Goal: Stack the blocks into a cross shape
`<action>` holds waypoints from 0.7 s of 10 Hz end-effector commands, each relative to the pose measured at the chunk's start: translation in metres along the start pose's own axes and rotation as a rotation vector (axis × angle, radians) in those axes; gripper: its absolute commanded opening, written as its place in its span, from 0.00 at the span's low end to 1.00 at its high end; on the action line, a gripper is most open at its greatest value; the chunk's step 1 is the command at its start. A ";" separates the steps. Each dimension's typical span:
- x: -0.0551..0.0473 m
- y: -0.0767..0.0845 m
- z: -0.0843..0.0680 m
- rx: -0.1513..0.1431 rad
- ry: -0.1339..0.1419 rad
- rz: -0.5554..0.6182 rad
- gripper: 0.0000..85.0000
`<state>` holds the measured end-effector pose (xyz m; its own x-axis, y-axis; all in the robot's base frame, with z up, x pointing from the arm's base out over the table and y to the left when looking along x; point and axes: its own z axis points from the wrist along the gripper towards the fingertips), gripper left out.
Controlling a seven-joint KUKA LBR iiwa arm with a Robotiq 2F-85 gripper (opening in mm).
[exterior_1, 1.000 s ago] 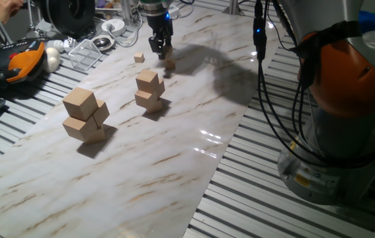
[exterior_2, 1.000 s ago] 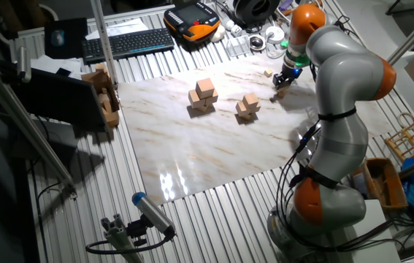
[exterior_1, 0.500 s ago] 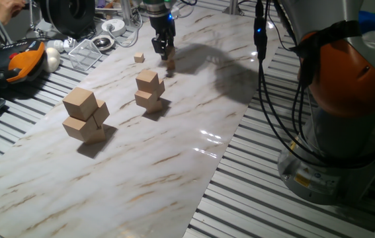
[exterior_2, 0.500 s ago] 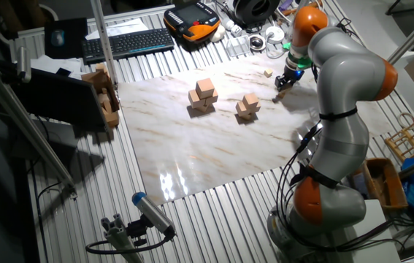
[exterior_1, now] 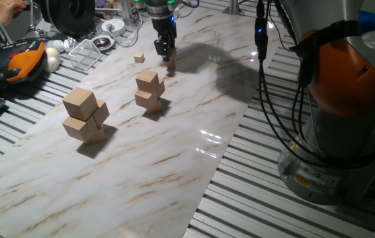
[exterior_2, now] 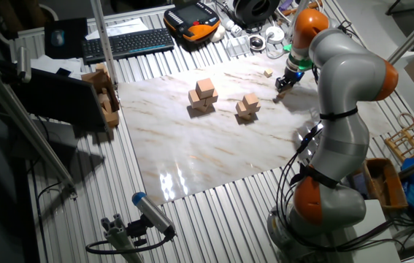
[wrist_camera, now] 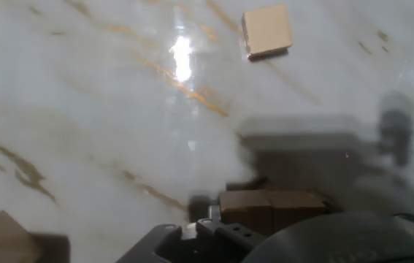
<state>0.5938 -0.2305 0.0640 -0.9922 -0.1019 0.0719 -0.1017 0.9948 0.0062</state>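
Just tan cubes [wrist_camera: 266, 31] (plain wood)

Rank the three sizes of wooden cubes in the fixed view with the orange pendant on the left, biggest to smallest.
1. large cube stack
2. medium cube stack
3. lone tiny block

The large stack is nearest the camera and the tiny block farthest, which exaggerates the differences.

Tiny tan block [exterior_1: 139, 58] loose on marble; small tan blocks [exterior_1: 170, 64] stacked nearby

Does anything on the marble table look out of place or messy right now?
Nothing spilled or damaged. One tiny block sits alone, apart from the others under the end effector. The medium stack and large stack are upright.
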 end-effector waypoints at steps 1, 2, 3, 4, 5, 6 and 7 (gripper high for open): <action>0.000 0.000 0.001 -0.001 -0.002 0.000 0.00; 0.000 0.000 0.002 -0.004 -0.004 0.002 0.00; 0.000 0.000 0.003 -0.005 -0.006 0.003 0.00; 0.000 0.001 0.004 -0.005 -0.006 0.006 0.00; 0.001 0.001 0.004 -0.007 -0.001 0.017 0.00; 0.001 0.001 0.005 -0.012 0.000 0.027 0.00; 0.001 0.001 0.006 -0.017 0.004 0.039 0.00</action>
<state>0.5929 -0.2299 0.0583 -0.9951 -0.0624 0.0762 -0.0610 0.9979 0.0206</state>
